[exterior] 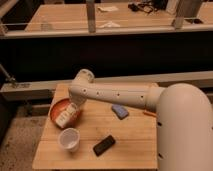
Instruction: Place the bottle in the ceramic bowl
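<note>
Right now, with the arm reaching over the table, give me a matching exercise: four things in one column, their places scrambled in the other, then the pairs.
Things:
1. bottle
2. white cup
3. black flat object
4. blue object

Places:
A. lying flat near the front edge of the table
B. at the ceramic bowl, just below the gripper
C. mid-table, beside the arm
D. upright, just in front of the bowl

Pairs: 1-B, 2-D, 3-A, 4-C.

No readable text anywhere. The bottle (64,119) carries dark label marks, none legible. No print shows on the ceramic bowl (55,106), the white paper cup (69,139) or the dark flat object (104,145). The gripper (71,111) is over the bowl, at the bottle's upper end.
</note>
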`<act>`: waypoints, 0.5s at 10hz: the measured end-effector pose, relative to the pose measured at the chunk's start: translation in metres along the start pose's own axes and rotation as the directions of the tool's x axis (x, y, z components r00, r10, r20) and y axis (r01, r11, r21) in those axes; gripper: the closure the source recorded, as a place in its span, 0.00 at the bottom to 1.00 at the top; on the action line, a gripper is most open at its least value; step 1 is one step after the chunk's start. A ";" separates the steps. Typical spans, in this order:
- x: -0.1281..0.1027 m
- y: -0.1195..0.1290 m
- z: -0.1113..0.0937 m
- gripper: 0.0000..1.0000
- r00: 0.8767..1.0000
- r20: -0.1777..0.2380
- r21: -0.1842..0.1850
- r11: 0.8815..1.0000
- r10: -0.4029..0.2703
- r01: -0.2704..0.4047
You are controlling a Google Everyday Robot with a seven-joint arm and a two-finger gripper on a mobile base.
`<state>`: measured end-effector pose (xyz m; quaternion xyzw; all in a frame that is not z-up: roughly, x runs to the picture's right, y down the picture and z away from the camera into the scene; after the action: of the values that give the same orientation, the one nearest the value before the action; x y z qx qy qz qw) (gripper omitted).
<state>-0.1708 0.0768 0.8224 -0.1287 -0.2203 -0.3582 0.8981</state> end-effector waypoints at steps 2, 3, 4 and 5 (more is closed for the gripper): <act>0.000 0.000 0.000 0.86 1.000 0.000 0.000 1.000 -0.004 0.004; 0.000 0.000 0.001 0.86 1.000 0.000 0.001 1.000 -0.006 0.006; 0.000 0.000 0.001 0.86 1.000 0.000 0.001 1.000 -0.009 0.009; 0.000 0.000 0.001 0.86 1.000 0.000 0.001 1.000 -0.010 0.010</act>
<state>-0.1707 0.0773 0.8234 -0.1273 -0.2211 -0.3628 0.8963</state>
